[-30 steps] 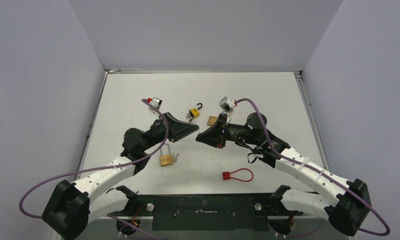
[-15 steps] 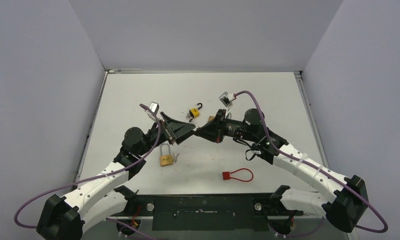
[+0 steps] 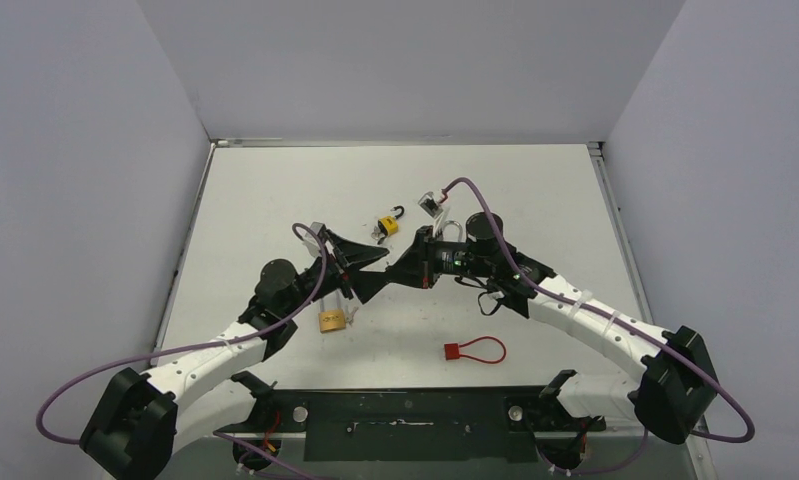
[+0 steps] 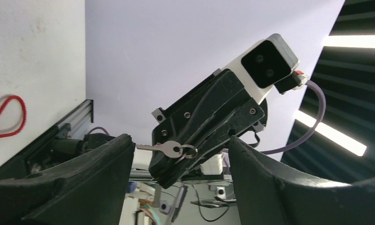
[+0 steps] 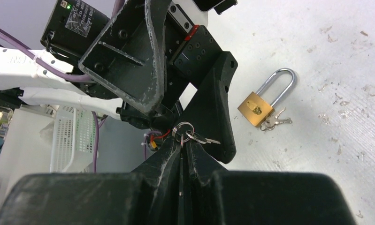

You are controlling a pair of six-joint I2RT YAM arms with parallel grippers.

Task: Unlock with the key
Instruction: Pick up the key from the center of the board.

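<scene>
The right claw, bottom centre, pinches a key ring whose key juts right. The left claw, fingers spread, fills the upper left. A brass padlock lies on the counter, right of centre.

Silver key on a ring, pinched in the right gripper (blade sideways); brass padlock lies flat, shackle closed.

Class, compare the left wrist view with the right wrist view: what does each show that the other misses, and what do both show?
Only the left wrist view shows the red cable loop on the table. Only the right wrist view shows the brass padlock with small keys by it. Both show the key on its ring, pinched in the shut right pincer, and the open left pincer.
</scene>
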